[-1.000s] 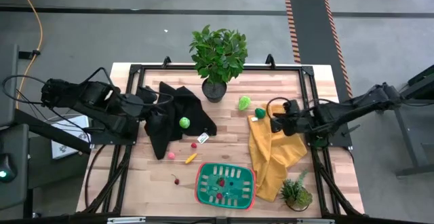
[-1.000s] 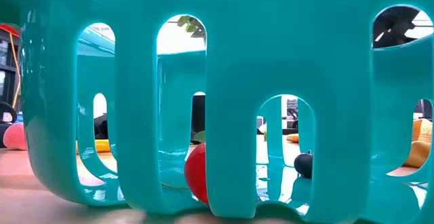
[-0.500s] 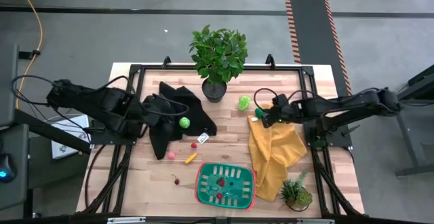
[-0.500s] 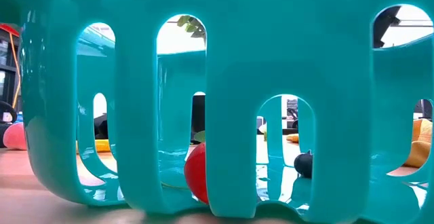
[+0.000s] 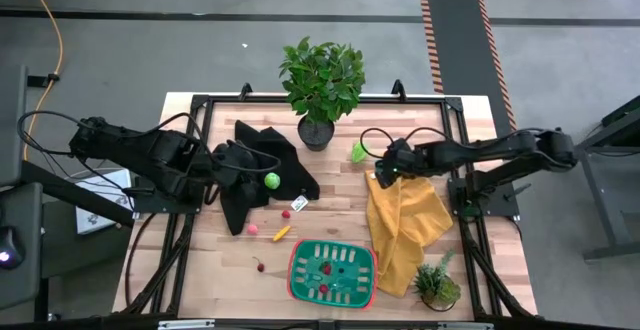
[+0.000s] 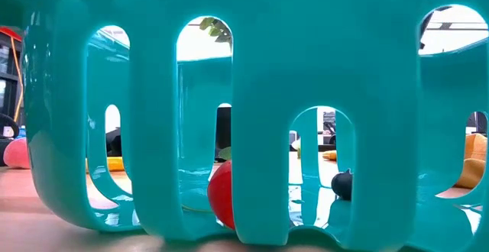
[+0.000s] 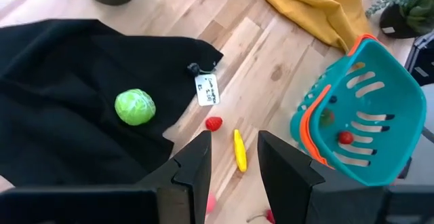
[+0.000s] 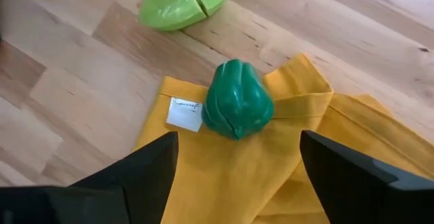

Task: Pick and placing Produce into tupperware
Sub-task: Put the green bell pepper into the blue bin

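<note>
The low view is filled by the slotted teal wall of the tupperware [image 6: 252, 107]; through its slots a red piece [image 6: 220, 193] and a small dark piece [image 6: 341, 182] lie on the base. Neither gripper shows in this view.

The right wrist view shows what the high view does not resolve. The right gripper [image 8: 237, 166] has its fingers [image 8: 139, 173] spread wide and grasps nothing. The dark green pepper [image 8: 237, 108] lies just ahead of the fingertips, centred on the gap between them, on a corner of the yellow cloth [image 8: 285, 176] beside a white tag [image 8: 184, 114]. A lime-green piece [image 8: 184, 1] rests on bare wood farther ahead of the fingers.

In the left wrist view the left gripper [image 7: 234, 159] has its fingers [image 7: 193, 166] partly parted, with nothing between them. A yellow piece [image 7: 239, 149] and a small red piece [image 7: 213, 123] lie just ahead of the fingertips. A lime-green ball [image 7: 135, 106] rests on the black cloth [image 7: 74, 102], ahead and to one side. The tupperware lies to the other side.

The high view alone places both arms together: the left gripper over the black cloth, the right gripper at the yellow cloth's upper corner, and the tupperware at the near table edge, between the two arms and well apart from both.
</note>
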